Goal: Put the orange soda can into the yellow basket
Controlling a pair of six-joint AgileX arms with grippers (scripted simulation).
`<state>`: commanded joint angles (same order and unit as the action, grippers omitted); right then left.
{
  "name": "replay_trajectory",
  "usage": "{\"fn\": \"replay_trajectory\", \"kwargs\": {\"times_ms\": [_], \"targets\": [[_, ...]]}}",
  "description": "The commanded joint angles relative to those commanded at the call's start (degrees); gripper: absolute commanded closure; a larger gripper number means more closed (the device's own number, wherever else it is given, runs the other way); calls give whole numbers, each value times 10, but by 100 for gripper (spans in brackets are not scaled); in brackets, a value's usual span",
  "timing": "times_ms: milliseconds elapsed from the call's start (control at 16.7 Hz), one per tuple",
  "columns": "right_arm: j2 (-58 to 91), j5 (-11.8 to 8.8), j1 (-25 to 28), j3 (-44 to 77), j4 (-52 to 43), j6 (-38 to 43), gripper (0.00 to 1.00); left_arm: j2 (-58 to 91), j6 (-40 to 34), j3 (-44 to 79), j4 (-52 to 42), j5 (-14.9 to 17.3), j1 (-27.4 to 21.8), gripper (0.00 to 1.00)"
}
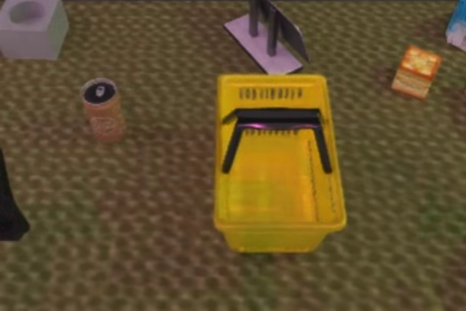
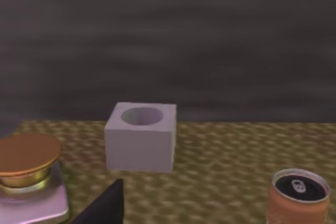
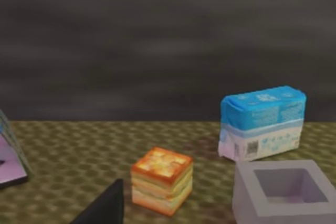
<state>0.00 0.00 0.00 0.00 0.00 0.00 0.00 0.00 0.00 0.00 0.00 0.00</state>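
Left of the yellow basket (image 1: 280, 169): orange soda can (image 1: 103, 110), upright, well apart. Left gripper (image 1: 9, 205) farther left, at table edge; finger state cannot be told.

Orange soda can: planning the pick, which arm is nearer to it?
Left. The pale-orange cylindrical soda can stands on the table's left side, near the left arm at that edge; the right arm is outside the top view.

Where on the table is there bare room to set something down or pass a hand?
Free: the near strip in front of the yellow basket, and the gap between it and the orange soda can. Crowded: the far edge, with the grey block, stand and orange box.
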Motion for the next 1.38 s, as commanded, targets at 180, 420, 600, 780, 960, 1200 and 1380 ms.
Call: {"fn": "replay_trajectory", "kwargs": {"times_ms": [180, 420, 600, 780, 960, 1200, 1380], "targets": [[0, 0, 0, 0, 0, 0, 0, 5, 1, 4, -3, 1, -1, 0], [0, 0, 0, 0, 0, 0, 0, 79, 22, 66, -46, 13, -17, 0], [0, 0, 0, 0, 0, 0, 0, 188, 52, 158, -108, 23, -31, 0], [0, 0, 0, 0, 0, 0, 0, 330, 93, 281, -188, 28, -45, 0], [0, 0, 0, 0, 0, 0, 0, 498, 140, 425, -280, 31, -58, 0], [0, 0, 0, 0, 0, 0, 0, 738, 205, 633, -408, 29, -74, 0], [0, 0, 0, 0, 0, 0, 0, 913, 253, 787, -500, 25, -85, 0]]}}
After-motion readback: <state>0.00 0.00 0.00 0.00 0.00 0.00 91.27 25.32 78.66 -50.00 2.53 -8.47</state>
